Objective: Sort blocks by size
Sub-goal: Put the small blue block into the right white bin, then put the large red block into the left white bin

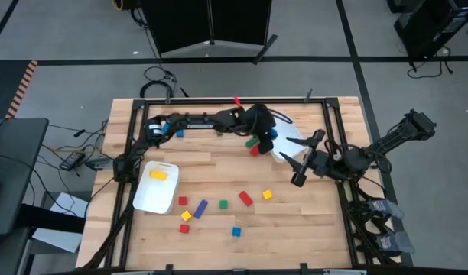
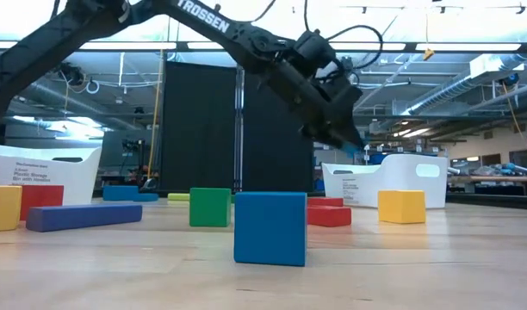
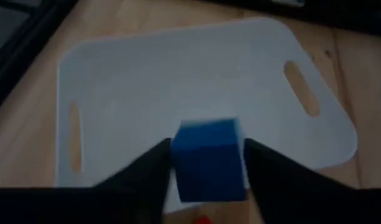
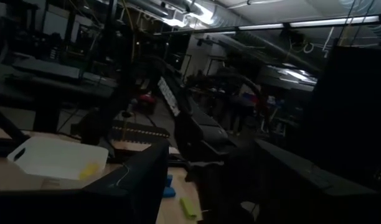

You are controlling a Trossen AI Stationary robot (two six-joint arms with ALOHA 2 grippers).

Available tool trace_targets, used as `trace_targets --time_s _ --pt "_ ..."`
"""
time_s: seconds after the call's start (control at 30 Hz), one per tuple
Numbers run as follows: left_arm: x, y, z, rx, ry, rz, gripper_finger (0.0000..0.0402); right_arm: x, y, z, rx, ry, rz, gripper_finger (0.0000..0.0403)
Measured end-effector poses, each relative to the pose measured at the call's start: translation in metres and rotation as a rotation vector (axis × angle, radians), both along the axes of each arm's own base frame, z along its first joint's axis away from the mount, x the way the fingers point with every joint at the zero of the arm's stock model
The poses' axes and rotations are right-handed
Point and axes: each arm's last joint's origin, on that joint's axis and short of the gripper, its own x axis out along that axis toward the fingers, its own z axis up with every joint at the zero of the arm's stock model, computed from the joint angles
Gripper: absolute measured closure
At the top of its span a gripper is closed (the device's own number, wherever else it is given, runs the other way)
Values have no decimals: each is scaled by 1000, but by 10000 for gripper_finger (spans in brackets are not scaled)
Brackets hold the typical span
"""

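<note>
My left gripper (image 1: pixel 269 137) reaches across the far side of the table and is shut on a blue cube (image 3: pixel 208 160), above the right white tray (image 3: pixel 197 68). My right gripper (image 1: pixel 300 160) is open and empty, just beside that tray's near right side. The left white tray (image 1: pixel 156 187) holds a yellow block (image 1: pixel 159 174). Loose blocks lie on the table: a blue bar (image 1: pixel 199 208), a green cube (image 1: pixel 223 205), a red block (image 1: pixel 245 198), a yellow cube (image 1: pixel 267 195), and a blue cube (image 1: pixel 236 231) near the front. My left gripper pinches the blue cube by two opposite side faces (image 3: pixel 180 168) between its two fingers (image 3: pixel 147 177). The fingers point down at the tray. The cube is lifted clear of the tray's floor and sits level in the hold.
A green block (image 1: pixel 251 142) and a red block (image 1: pixel 255 150) lie just left of the right tray, and a small blue block (image 1: pixel 180 134) lies under the left arm. Black frame rails (image 1: pixel 333 130) run along the table's edges. Bare wood (image 1: pixel 310 221) lies at the near right.
</note>
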Motion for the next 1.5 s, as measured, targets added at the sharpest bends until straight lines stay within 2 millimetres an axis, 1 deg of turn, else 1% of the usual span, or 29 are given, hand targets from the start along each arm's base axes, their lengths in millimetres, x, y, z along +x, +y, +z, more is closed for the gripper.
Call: trace_targets --time_s 0.1,0.13,0.2,0.27,0.33,0.4,0.47,0.5,0.6,0.7,0.8,0.97,1.1,1.2,1.3,1.4,1.5 --pt "-7 5 8 -15 -12 0 101 0 0 -2 6 12 -11 157" --pt "-12 5 14 -15 -20 4 83 0 0 -3 7 20 -11 157" --pt "-25 4 23 -8 -32 14 70 1 1 -5 13 33 -8 157" --pt "-43 2 28 -3 -55 32 79 3 2 -8 26 44 -4 158" --pt "-68 -4 33 -5 -92 49 101 6 4 -12 32 66 10 158" --pt "-101 -12 44 10 -156 81 130 11 5 -18 55 79 42 157" --pt "-135 -24 55 31 -207 118 159 21 5 -26 106 97 95 157" --pt "-151 -32 59 35 -225 132 170 28 6 -32 134 130 126 157" --pt "-190 -59 58 23 -220 145 191 52 10 -56 242 301 204 157" --pt "-224 -81 61 9 -233 161 193 78 22 -79 363 455 219 154" --pt "-250 -98 61 4 -261 192 189 102 40 -95 456 542 202 145" --pt "-283 -118 74 -13 -384 179 188 135 71 -114 535 708 127 130" --pt "-303 -126 81 -27 -441 149 188 152 82 -130 599 822 0 119" --pt "-315 -131 87 -34 -470 126 188 163 83 -143 634 855 -65 117" --pt "-324 -135 91 -39 -479 102 188 172 79 -159 700 878 -117 117" --pt "-333 -139 94 -47 -496 77 188 174 73 -176 775 885 -193 121" --pt "-341 -141 98 -53 -512 63 188 176 71 -182 805 879 -218 133"
